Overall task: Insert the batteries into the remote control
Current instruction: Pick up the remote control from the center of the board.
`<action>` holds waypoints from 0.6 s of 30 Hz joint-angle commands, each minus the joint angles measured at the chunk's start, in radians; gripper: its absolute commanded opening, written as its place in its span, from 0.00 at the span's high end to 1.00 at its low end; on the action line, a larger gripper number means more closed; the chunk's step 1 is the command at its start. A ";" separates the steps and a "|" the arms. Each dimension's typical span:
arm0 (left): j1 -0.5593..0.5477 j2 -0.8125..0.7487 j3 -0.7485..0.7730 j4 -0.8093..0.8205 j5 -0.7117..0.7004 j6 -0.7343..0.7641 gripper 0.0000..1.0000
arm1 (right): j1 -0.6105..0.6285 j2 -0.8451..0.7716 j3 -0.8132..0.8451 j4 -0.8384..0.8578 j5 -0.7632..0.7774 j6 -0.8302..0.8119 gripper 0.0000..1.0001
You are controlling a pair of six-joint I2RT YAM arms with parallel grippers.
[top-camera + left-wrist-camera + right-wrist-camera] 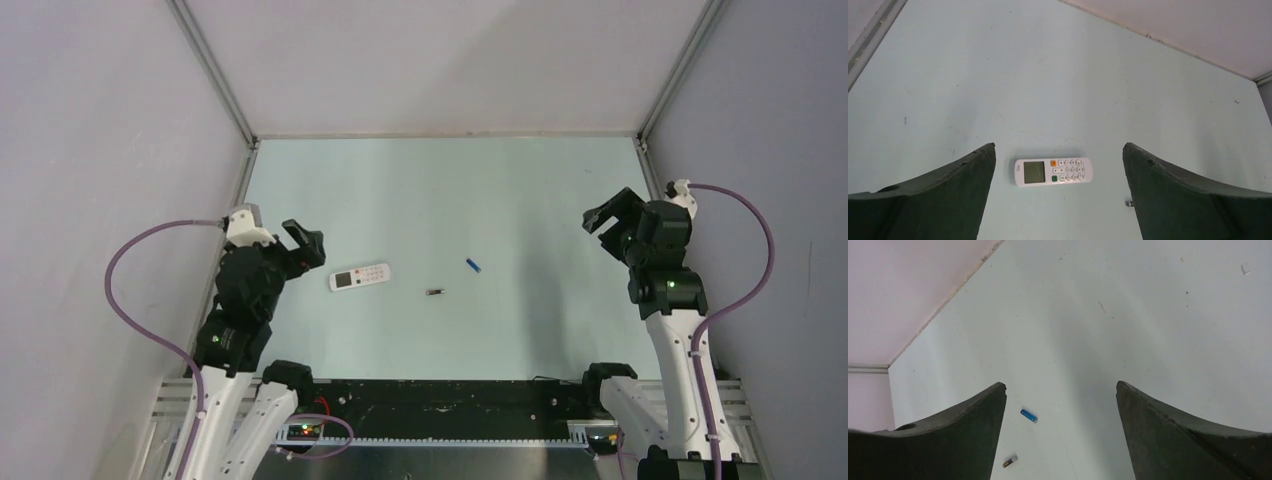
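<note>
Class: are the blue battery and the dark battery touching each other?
Apart. The top view shows bare table between the blue battery and the dark battery.

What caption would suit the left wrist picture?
Open left gripper framing the white remote control, lying face up on the pale table.

Pale green table (pixel 500 200), white remote control (pixel 360 277) face up, dark battery (pixel 434 292) right of it, blue battery (pixel 473 265) farther right

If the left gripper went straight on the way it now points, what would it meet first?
Probably the bare table, well beyond the remote and far ahead of the left gripper; nothing shows between them, though depth is unclear.
</note>
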 commanded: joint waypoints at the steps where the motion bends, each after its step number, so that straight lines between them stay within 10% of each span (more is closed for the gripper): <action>1: 0.000 0.006 0.019 -0.018 0.030 -0.018 0.00 | -0.002 0.020 0.005 0.026 -0.069 0.032 0.11; 10: -0.001 -0.137 0.028 -0.016 -0.032 -0.241 0.00 | 0.073 0.044 -0.041 0.098 -0.072 0.060 0.01; 18: -0.002 -0.129 -0.059 -0.015 0.227 -0.295 0.00 | 0.200 0.048 -0.057 0.018 0.060 0.080 0.05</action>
